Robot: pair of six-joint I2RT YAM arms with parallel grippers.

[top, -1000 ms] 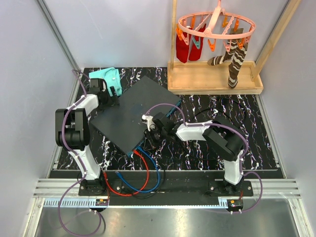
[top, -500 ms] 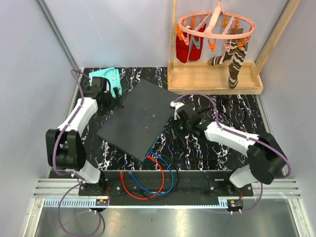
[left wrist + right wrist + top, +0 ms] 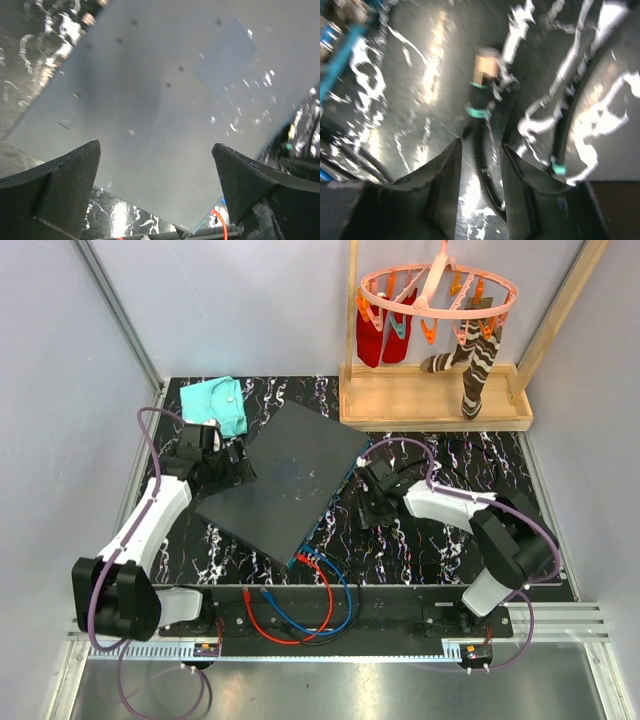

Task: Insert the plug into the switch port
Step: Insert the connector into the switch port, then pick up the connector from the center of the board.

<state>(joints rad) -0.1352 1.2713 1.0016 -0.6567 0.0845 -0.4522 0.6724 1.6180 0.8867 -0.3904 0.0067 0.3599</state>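
The switch is a flat dark grey box lying askew mid-table, its teal-blue socket edge facing right. My left gripper is at its left corner; in the left wrist view the gripper stands wide open over the switch's grey top, holding nothing. My right gripper hovers just right of the teal edge. In the right wrist view the gripper is open, a thin black cable running between its fingers. The plug, amber-tipped with teal bands, lies on the mat ahead of them. The view is blurred.
A red cable and a blue cable loop from the switch's near corner to the table's front. A folded teal cloth lies at back left. A wooden tray with a sock hanger stands at back right.
My right gripper moved a little to the right, still beside the switch's right edge. The switch shifted on the mat. My left gripper opened fully and drew back along the left corner.
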